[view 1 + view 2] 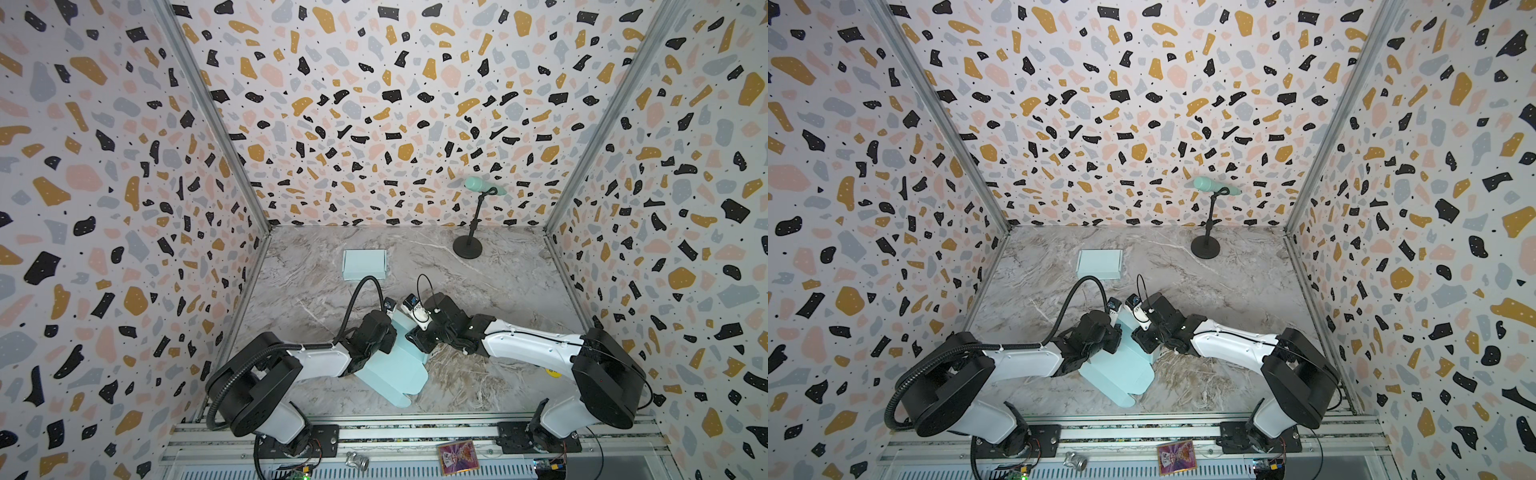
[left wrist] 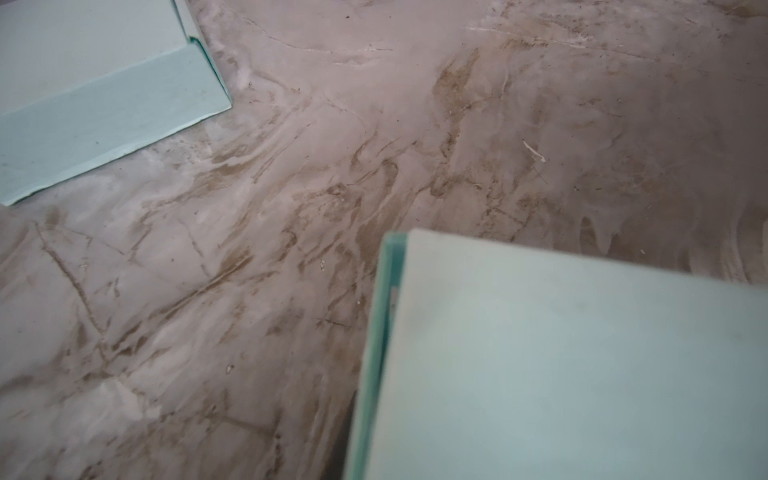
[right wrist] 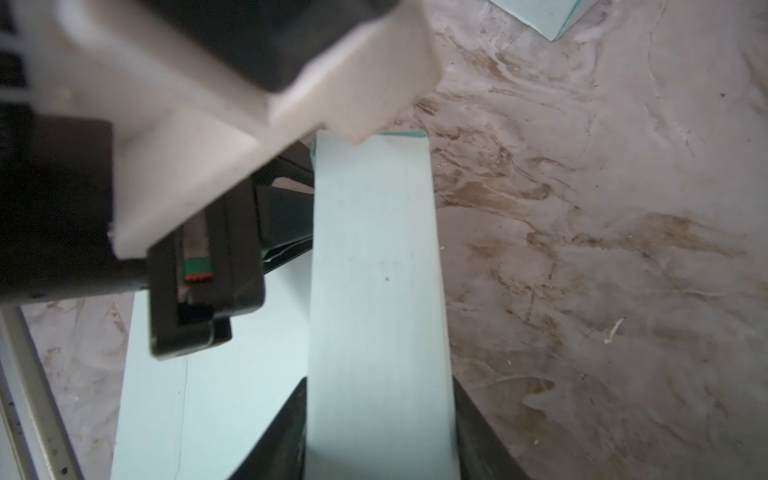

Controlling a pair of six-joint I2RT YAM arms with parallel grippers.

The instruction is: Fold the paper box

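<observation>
The pale blue paper box (image 1: 395,374) (image 1: 1121,374) lies partly folded near the table's front middle, one side wall standing up between the two arms. My left gripper (image 1: 392,328) (image 1: 1117,332) meets that wall from the left. In the left wrist view the wall (image 2: 561,353) fills only the lower right and no grip on it can be seen, but the left gripper (image 2: 374,457) is shut. My right gripper (image 1: 415,336) (image 3: 380,440) holds a long paper panel (image 3: 374,270) between its dark fingers (image 3: 478,436). The left gripper's black body (image 3: 208,270) is close beside it.
A second, finished pale blue box (image 1: 364,264) (image 1: 1099,263) (image 2: 83,91) sits at the back left. A green microphone on a black stand (image 1: 469,245) is at the back right. A metal rail (image 1: 415,432) runs along the front, with a card (image 1: 457,457) below it.
</observation>
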